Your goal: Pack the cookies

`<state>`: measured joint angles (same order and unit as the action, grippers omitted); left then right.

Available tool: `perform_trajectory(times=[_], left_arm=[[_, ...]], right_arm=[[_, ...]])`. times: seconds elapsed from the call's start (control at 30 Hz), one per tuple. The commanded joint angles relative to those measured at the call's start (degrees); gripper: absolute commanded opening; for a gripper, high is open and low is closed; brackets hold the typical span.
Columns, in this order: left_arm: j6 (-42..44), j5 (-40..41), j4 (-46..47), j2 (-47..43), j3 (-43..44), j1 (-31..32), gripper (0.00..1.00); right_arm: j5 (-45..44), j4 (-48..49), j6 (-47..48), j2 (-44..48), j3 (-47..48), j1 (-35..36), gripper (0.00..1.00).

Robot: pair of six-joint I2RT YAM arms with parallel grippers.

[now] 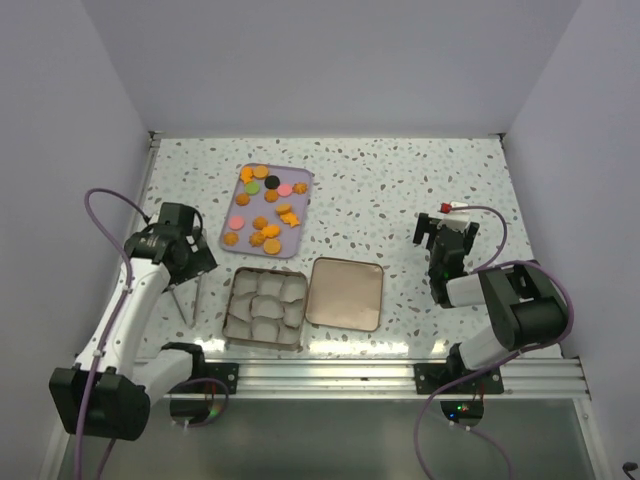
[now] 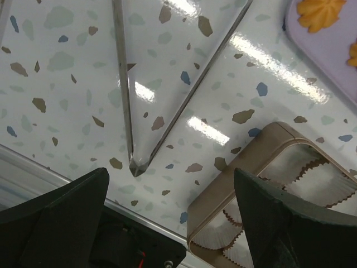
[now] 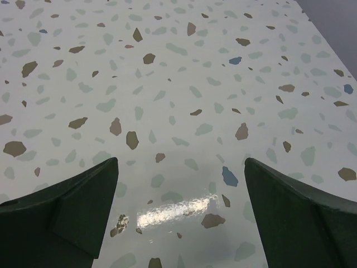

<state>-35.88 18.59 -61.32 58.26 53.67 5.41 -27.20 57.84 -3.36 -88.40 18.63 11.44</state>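
Note:
The cookies point(image 1: 264, 208) lie scattered on a lilac tray point(image 1: 301, 180) at the table's back left; most are orange, a few pink, green and one black. In the left wrist view two orange cookies show on the tray's corner point(image 2: 329, 56). My left gripper point(image 1: 193, 260) point(image 2: 170, 174) hovers open left of the tray, over a pair of tongs point(image 1: 185, 320) point(image 2: 136, 163), holding nothing. My right gripper point(image 1: 437, 230) point(image 3: 181, 163) stands open over bare table on the right, far from the cookies.
A brown tin point(image 1: 233, 338) point(image 2: 268, 146) lined with white paper cups point(image 1: 265, 308) point(image 2: 312, 174) sits in front of the tray. Its lid point(image 1: 345, 293) lies beside it on the right. White walls enclose the table on three sides.

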Motion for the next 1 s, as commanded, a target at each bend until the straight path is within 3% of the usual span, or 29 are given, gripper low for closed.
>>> perform_trajectory(times=[0.0, 0.2, 0.37, 0.47, 0.67, 0.97], left_arm=[[-1.83, 1.00, -3.19, 2.90, 1.53, -1.89, 1.00], [3.27, -1.53, 3.73, 10.72, 1.26, -3.74, 1.00], [2.22, -1.27, 4.11, 16.44, 1.52, -5.40, 1.00], [1.69, -4.16, 3.31, 15.40, 1.70, -10.66, 1.00], [1.95, -7.67, 3.92, 14.60, -4.97, -14.54, 1.00], [-0.07, -11.82, 12.70, 14.16, -11.13, -14.81, 1.00]], right_arm=[[0.39, 2.89, 0.63, 0.16, -0.09, -0.10, 0.99], [0.66, 2.71, 0.46, 0.16, 0.00, -0.10, 0.99], [0.75, 2.71, 0.37, 0.25, 0.00, -0.10, 0.99], [0.66, 2.71, 0.37, 0.25, 0.00, -0.02, 0.99], [0.66, 2.62, 0.45, 0.07, 0.09, -0.10, 0.99], [0.66, 2.62, 0.45, 0.07, 0.09, -0.10, 0.99]])
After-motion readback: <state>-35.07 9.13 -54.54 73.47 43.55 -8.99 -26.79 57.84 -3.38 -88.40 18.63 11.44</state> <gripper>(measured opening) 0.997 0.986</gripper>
